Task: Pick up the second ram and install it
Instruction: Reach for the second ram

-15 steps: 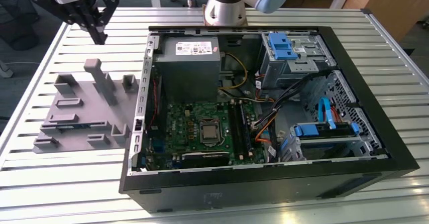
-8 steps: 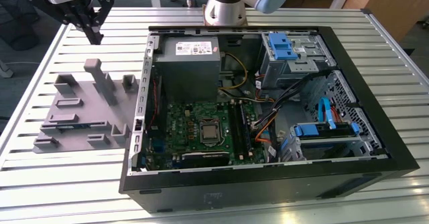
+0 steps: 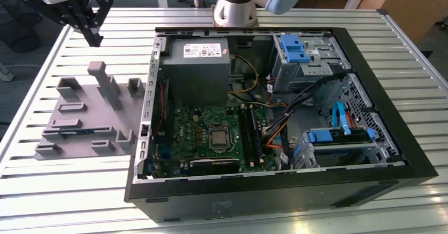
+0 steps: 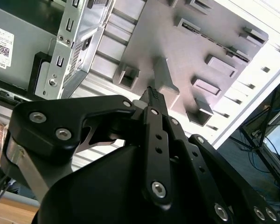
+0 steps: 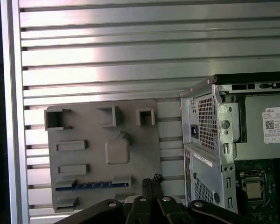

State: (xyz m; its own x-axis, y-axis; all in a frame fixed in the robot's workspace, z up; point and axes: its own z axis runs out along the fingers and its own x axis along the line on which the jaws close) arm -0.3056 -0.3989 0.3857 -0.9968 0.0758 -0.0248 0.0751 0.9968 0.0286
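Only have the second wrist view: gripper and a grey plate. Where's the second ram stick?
Observer: First wrist view: the long, thin blue-green memory stick sits in a holder near one edge of the flat grey fixture plate.
Operator: Gripper near it?
Observer: No. In the exterior view the black gripper hangs above the slatted metal table, apart from the stick, at the exterior view's left of the black computer case.
Operator: Slots free?
Observer: Exterior view shows the long black motherboard slots beside the processor socket; whether any is filled, I cannot tell.
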